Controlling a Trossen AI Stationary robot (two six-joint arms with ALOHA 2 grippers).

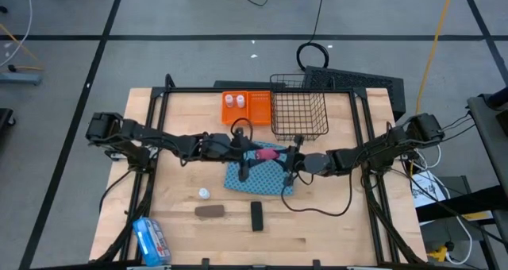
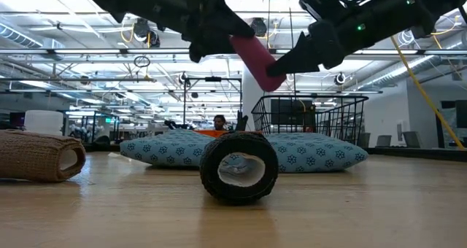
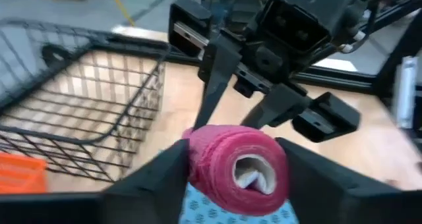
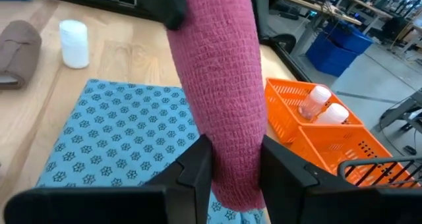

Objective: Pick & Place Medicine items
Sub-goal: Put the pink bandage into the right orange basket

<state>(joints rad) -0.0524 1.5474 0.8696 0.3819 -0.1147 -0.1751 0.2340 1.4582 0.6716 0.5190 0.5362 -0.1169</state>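
The pink roll (image 1: 268, 153) hung in the air over the blue cloth (image 1: 258, 179), near the table's middle. The left gripper (image 1: 252, 152) squeezed one end, and the right gripper (image 1: 287, 160) closed on the other. This looked like a hand-over. Next, the right should let go, and the wire basket (image 1: 300, 115) waited at one o'clock.

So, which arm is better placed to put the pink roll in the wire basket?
Probably the right: both grippers hold the pink roll, and the wire basket lies on the right arm's side.
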